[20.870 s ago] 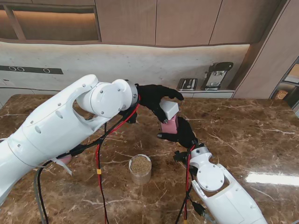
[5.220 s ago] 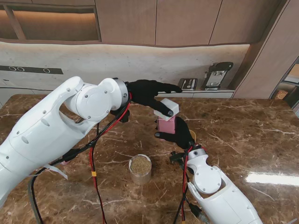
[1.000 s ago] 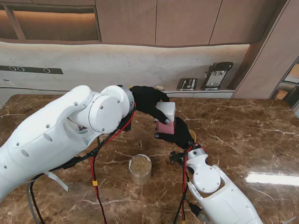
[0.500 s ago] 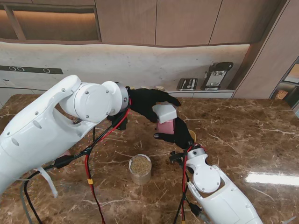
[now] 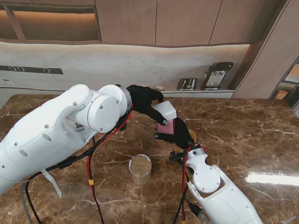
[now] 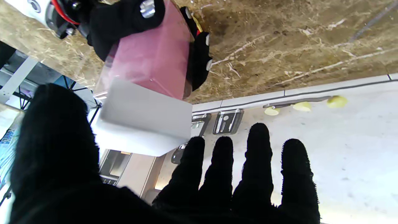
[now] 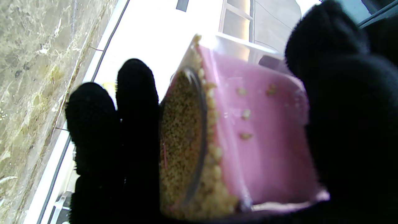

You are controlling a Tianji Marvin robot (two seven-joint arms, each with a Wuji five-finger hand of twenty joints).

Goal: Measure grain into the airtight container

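The pink airtight container point(image 5: 167, 127) sits in the right hand point(image 5: 176, 134), whose black-gloved fingers point(image 7: 136, 102) and thumb are closed around its sides, holding it off the marble table point(image 5: 243, 135). The right wrist view shows grain inside it — pale kernels packed along one clear wall and a few stuck to the pink wall. A white lid point(image 5: 164, 111) is tilted over the container's top; the left wrist view shows one edge of the lid point(image 6: 143, 121) against the container's rim point(image 6: 149, 90) and the rest lifted away, so the box is not closed. The left hand point(image 5: 145, 102) reaches in from the robot's left and is part open around the lid, its thumb against it, in the stand's view; in its own wrist view the four fingertips point(image 6: 258, 140) are spread and straight, and the contact with the lid cannot be made out there.

Nearer to the robot, well apart from both hands, a round clear jar point(image 5: 140, 169) stands upright on the table, filled nearly to the brim with brown grain and uncovered.

The table is brown marble with pale veins. Behind it runs a lit white backsplash beneath wooden cabinets point(image 5: 187, 21), and on a ledge at the back wall stand a small grey appliance point(image 5: 187, 84) and a taller dark one point(image 5: 216, 74).
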